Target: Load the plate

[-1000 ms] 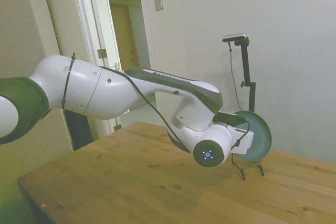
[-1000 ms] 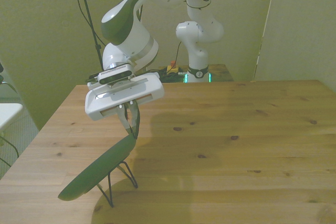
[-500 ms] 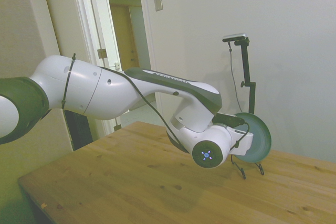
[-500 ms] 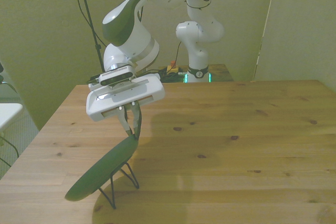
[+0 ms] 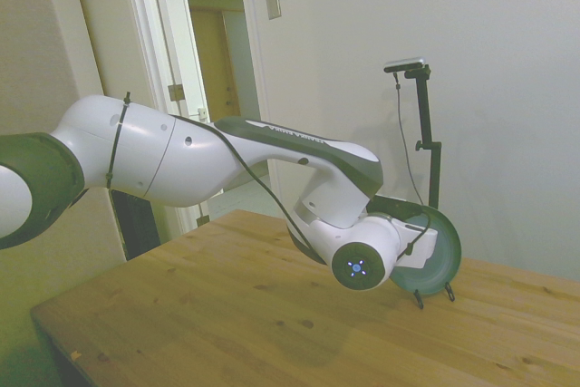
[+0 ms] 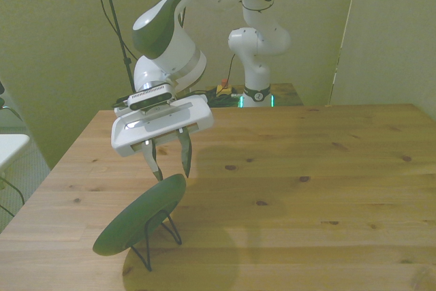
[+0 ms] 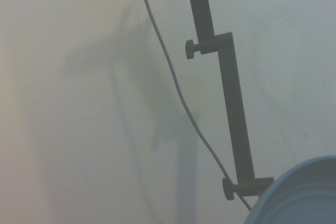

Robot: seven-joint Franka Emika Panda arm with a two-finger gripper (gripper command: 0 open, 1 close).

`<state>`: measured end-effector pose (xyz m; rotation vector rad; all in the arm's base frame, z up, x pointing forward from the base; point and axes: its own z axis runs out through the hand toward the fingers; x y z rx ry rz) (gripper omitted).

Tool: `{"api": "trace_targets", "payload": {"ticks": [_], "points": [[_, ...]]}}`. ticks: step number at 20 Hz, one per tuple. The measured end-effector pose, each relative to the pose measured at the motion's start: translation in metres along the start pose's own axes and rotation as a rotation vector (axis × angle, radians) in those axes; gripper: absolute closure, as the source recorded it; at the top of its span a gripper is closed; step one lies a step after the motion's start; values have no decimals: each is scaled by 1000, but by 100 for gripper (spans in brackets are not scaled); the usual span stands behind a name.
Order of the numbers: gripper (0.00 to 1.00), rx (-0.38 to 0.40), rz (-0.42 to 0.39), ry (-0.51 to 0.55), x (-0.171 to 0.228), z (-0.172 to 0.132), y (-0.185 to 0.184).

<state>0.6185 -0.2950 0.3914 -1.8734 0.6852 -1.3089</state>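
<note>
- One plate (image 6: 141, 215) is leaning on one wire stand (image 6: 162, 230).
- One gripper (image 6: 169, 169) is hovering above the plate.
- One table (image 6: 306, 168) is sitting under the plate.

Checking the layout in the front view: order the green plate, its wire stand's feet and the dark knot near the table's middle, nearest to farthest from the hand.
1. Round dark green plate, just below the hand.
2. Black wire stand's feet, under the plate.
3. Dark knot, toward the front view's right.

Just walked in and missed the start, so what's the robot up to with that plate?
The white arm has set the dark green plate on edge in a small black wire stand near the table's corner. The gripper is open just above the plate's top rim, no longer holding it, and the plate leans in the stand.
</note>
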Motion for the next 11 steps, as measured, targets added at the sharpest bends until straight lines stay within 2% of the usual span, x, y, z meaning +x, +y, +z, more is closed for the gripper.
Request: {"api": "trace_targets", "payload": {"ticks": [3,6,11], "points": [[0,4,32,-10,8,-10,-16],[0,-11,84,-22,21,-36,-53],[0,-173,198,-90,23,-74,-94]]}}
